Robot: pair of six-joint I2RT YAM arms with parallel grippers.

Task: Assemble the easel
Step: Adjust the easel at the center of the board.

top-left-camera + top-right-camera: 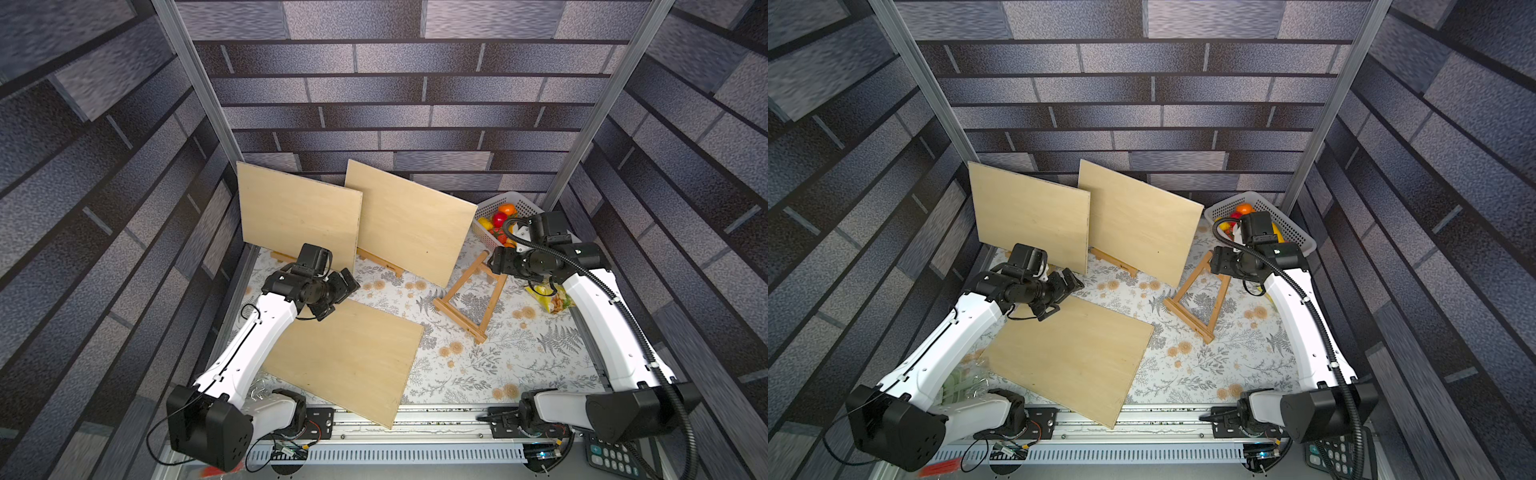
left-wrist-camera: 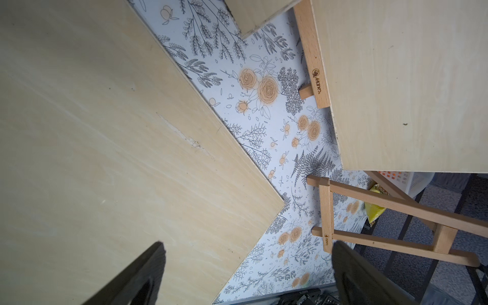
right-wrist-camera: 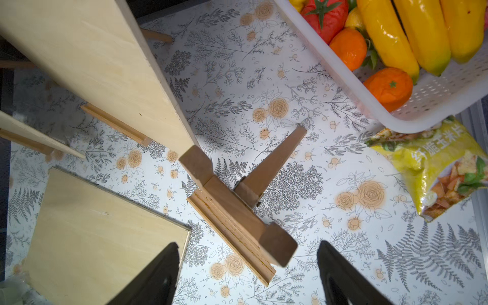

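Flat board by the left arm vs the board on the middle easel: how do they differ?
Pose: the flat board lies face up; the middle board stands tilted back.
Support: the flat board rests on the floral mat with one corner over the front rail; the middle board sits on the ledge of its easel.
Shared: both are plain pale wooden rectangles, seemingly alike in size.

We see a bare wooden easel (image 1: pixel 457 319) (image 3: pixel 232 211) standing at the right of the tabletop (image 1: pixel 498 365), its back leg swung out and its ledge empty. A pale plywood board (image 1: pixel 345 361) lies flat at front left, one corner past the tabletop's front edge. Behind it, a left board (image 1: pixel 299 216) and a right board (image 1: pixel 411 224) lean on small easels (image 1: pixel 380 264), the left overlapping the right.
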